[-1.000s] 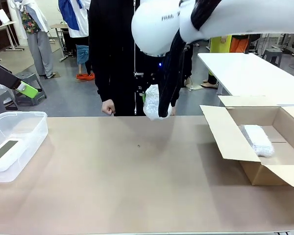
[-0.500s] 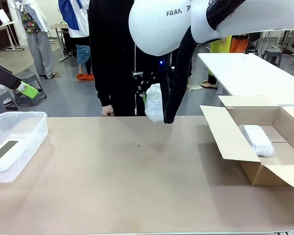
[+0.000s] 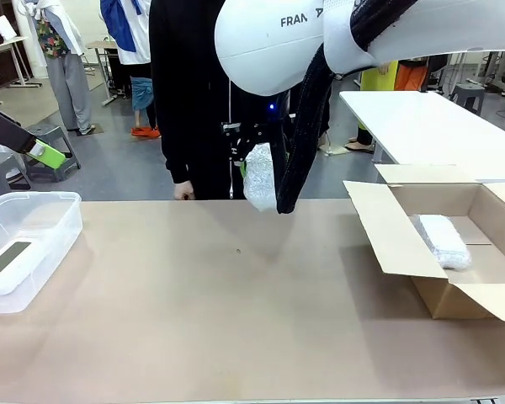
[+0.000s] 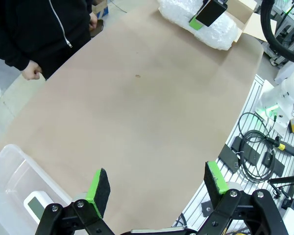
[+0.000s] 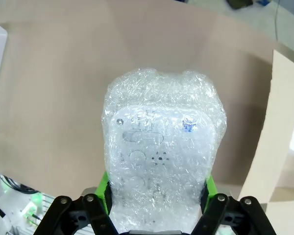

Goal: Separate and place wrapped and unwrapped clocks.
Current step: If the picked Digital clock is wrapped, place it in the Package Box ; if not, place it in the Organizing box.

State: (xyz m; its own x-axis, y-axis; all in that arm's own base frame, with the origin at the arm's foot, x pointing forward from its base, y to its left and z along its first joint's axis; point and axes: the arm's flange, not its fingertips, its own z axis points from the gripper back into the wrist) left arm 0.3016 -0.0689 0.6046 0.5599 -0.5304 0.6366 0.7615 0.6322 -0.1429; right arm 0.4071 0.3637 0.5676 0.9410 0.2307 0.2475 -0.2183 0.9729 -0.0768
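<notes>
My right gripper is shut on a wrapped clock, an oblong bundle of white bubble wrap that hangs above the table's far middle, in front of the person. A second wrapped clock lies inside the open cardboard box at the right. The bare white clock with a dark screen rests in the clear plastic bin at the left. High over the table's near left side, my left gripper stands open with nothing between its green pads.
A person in black stands at the far edge, one hand near the table. The brown tabletop lies bare between bin and box. The box's flap stands close to the held bundle's right. Cables lie beyond the table's near edge.
My right arm has turned a little overhead while the wrapped bundle stays almost in place in its grip. The person's fist has drawn back slightly. The left gripper has not moved.
</notes>
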